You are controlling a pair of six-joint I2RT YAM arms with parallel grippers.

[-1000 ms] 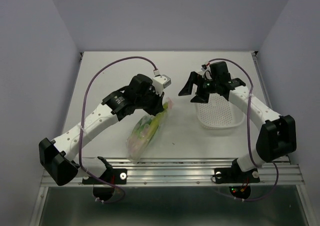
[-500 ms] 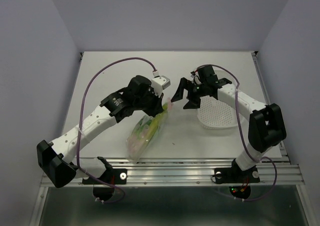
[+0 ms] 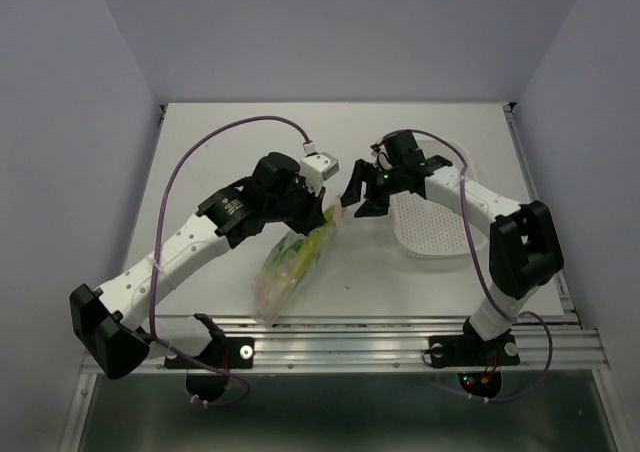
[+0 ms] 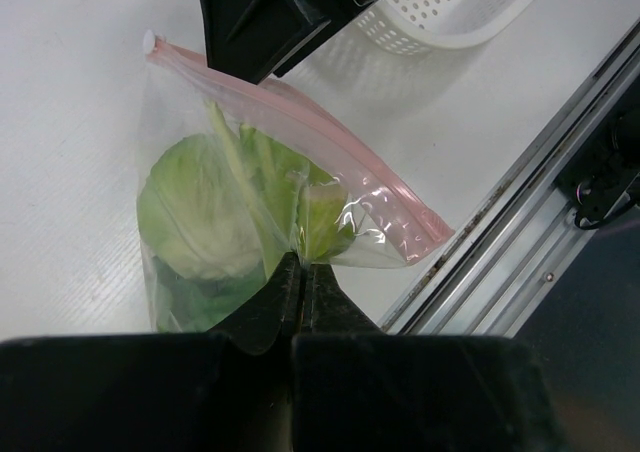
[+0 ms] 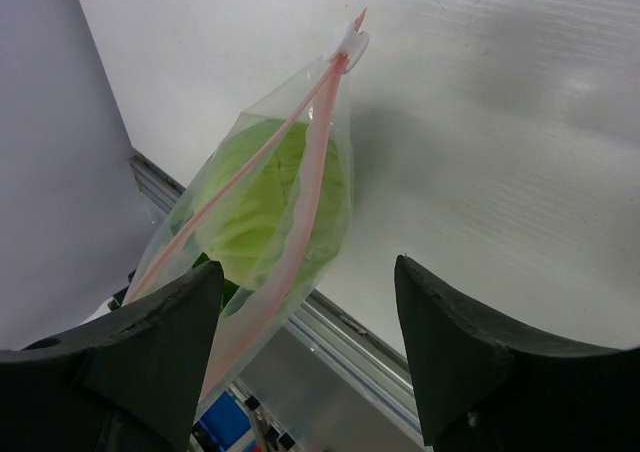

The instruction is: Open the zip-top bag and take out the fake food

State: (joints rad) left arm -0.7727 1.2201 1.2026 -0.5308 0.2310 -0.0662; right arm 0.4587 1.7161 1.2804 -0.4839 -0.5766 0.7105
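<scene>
White surface [image 3: 230,132]. Left gripper [image 4: 303,272] is clamped on the zip-top bag [image 4: 250,202]; right gripper [image 5: 308,272] stands open before the zip strip [image 5: 300,172]. Opening step; next likely calls for gripping that strip.

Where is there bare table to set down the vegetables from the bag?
Best patch: the bare table between the bag and the basket, by the near rail. The far strip along the back wall is also bare, apart from a cable looping over it. Crowded: the middle, where the left gripper and right gripper meet at the bag's zip end.
</scene>
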